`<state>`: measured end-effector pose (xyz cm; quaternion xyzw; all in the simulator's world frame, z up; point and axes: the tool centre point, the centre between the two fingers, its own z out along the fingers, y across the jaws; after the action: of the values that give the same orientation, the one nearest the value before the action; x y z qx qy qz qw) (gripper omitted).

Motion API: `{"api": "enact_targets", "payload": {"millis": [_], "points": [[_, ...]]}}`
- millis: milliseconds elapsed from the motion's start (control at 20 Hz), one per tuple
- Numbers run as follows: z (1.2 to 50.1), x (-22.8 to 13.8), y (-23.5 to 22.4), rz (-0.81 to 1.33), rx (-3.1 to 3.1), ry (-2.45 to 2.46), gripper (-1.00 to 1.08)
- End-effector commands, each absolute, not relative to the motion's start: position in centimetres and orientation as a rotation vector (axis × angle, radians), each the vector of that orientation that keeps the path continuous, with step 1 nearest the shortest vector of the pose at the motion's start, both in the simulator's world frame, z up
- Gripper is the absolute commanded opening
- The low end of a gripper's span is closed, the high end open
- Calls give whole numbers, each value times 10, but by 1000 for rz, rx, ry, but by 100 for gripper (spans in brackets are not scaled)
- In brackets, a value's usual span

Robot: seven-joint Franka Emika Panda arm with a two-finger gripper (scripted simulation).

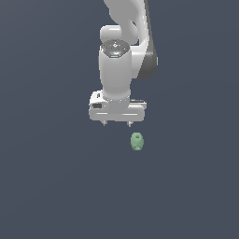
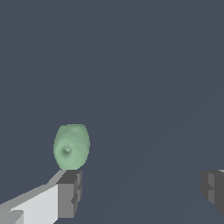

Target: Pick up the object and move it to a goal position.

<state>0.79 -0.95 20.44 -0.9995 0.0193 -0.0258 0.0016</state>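
The object [image 1: 137, 141] is a small pale green, lumpy egg-shaped blob lying on the flat dark grey surface. My white gripper [image 1: 116, 124] hangs above the surface, pointing down, a little toward the exterior view's left of the object and apart from it. Its two short fingertips stand wide apart with nothing between them. In the wrist view the object [image 2: 71, 146] shows just beyond one grey fingertip [image 2: 70, 192], outside the gap of the gripper [image 2: 142, 190]; the other fingertip [image 2: 213, 187] sits at the far side of the picture.
The dark grey surface [image 1: 46, 186] fills both views. The white arm [image 1: 123, 42] rises above the gripper.
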Motion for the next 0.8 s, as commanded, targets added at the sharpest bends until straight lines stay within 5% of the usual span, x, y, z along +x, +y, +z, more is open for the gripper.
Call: {"api": "enact_targets", "payload": {"millis": [0,750], "points": [[204,8,-10,-81,-3137,61,100],[194,9,-7,-46,-3133,54,100]]}}
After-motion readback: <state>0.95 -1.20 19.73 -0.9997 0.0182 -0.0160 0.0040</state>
